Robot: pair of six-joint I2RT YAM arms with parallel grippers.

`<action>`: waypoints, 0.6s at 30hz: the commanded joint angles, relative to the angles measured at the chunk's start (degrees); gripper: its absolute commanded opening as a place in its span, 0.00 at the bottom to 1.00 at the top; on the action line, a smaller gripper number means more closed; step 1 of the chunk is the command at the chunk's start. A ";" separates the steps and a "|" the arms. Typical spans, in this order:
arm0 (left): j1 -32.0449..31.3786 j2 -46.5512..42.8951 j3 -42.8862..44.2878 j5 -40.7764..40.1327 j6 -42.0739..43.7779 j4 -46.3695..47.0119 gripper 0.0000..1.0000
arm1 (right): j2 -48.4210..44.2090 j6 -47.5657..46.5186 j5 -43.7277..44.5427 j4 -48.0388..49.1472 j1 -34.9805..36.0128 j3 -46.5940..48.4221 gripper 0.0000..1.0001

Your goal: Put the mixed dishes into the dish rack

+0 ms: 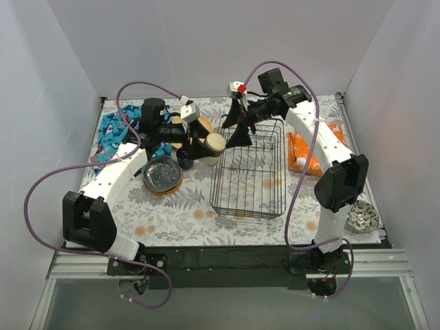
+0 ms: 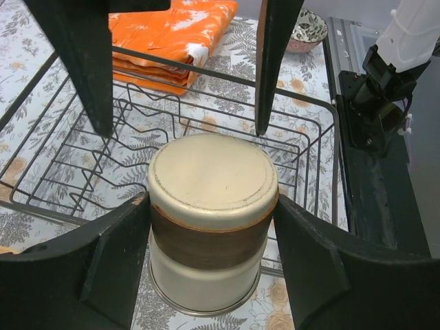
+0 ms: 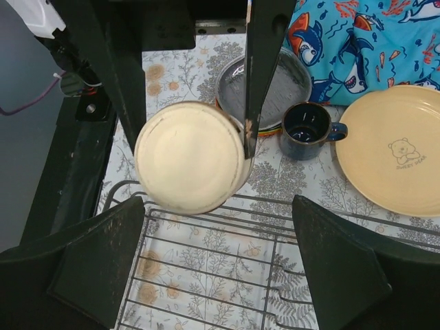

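Observation:
My left gripper is shut on the beige-silver cup, a cream cup with a brown band. Its black fingers press both sides. The cup hangs tilted at the left edge of the black wire dish rack, closed base toward the rack. My right gripper stands open over the rack's far left corner, close to the cup, with nothing between its fingers. On the table sit a dark blue mug, a yellow plate and a dark grey plate on a stack.
A blue patterned cloth lies at the far left. An orange folded cloth lies right of the rack. A small patterned bowl sits at the near right by the right arm's base. White walls close in the table.

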 commanded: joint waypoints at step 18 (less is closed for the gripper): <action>-2.50 -2.34 1.13 -3.27 1.50 0.85 0.50 | -0.87 -0.58 4.62 -1.94 4.59 0.04 0.99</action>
